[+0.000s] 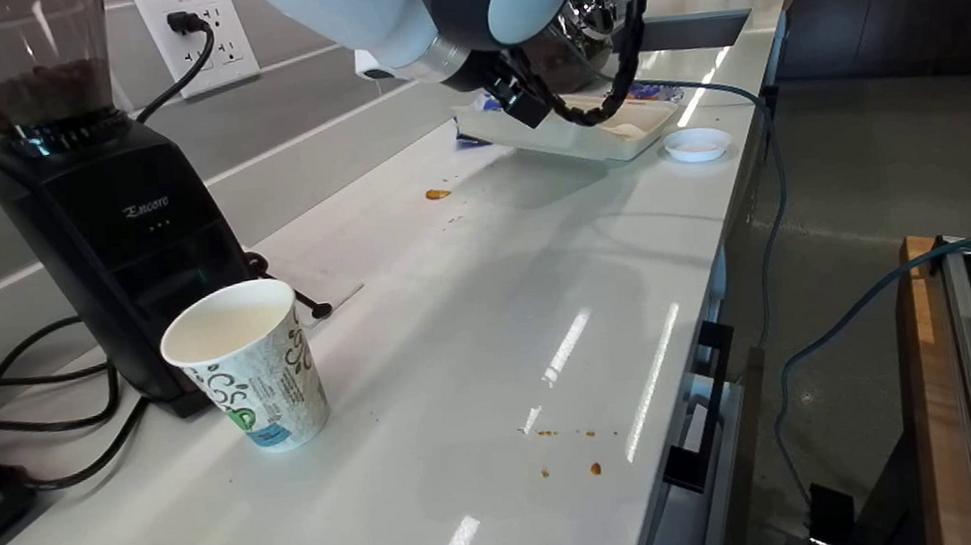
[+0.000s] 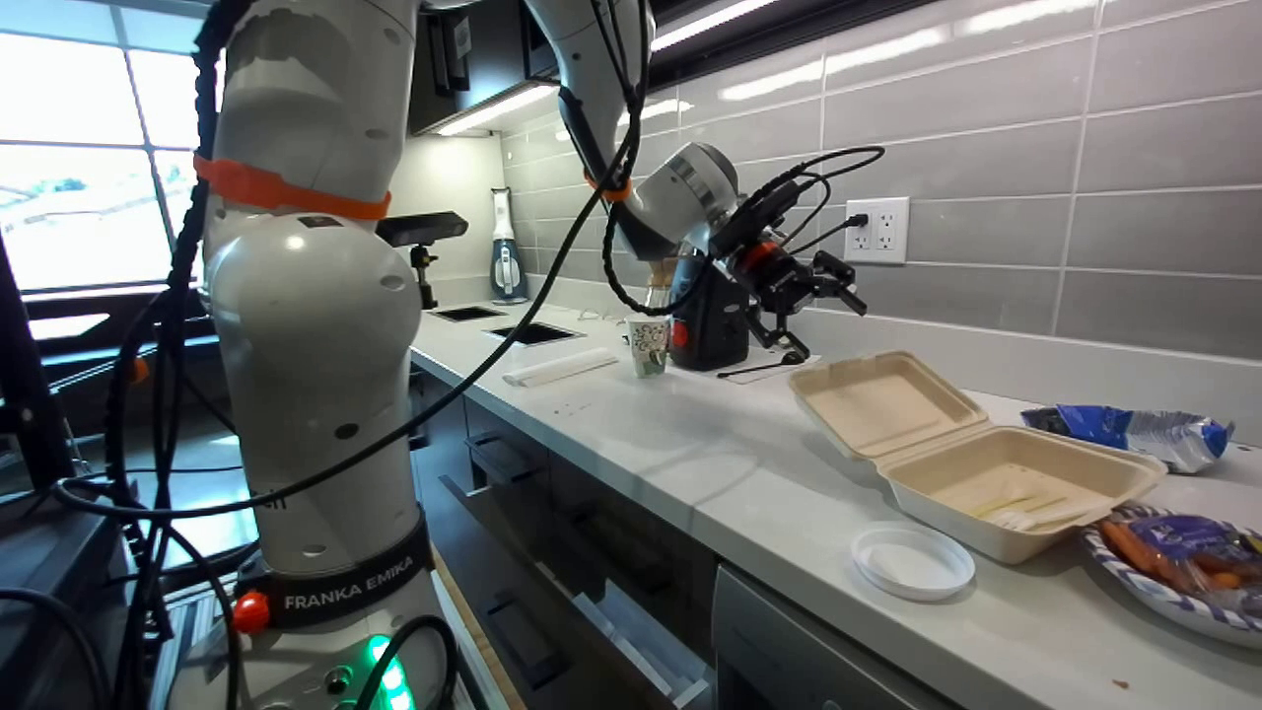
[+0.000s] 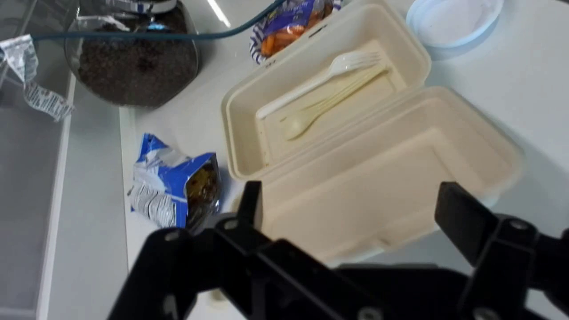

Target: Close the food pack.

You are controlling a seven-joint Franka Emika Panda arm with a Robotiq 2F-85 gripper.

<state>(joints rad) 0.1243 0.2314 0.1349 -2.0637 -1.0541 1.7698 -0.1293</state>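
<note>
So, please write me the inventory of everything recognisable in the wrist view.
food pack: 1, beige, open on counter
fork: 1, white, in food pack
other cutlery: count unclear, cream, beside fork
packet: 1, blue, beside food pack
plate: 1, blue-white, beside food pack
bag: 1, purple, on plate
round dish: 1, white, on counter
container: 1, clear, near wall
cable: 1, teal, crossing before container
strip: 1, silver, upper left
counter: 1, white, under food pack
wall: 1, grey, left
pincer: 1, black, open, lower edge

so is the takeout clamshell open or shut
Open: the lid is folded back from the base, and the wrist view shows a white fork inside.
</note>
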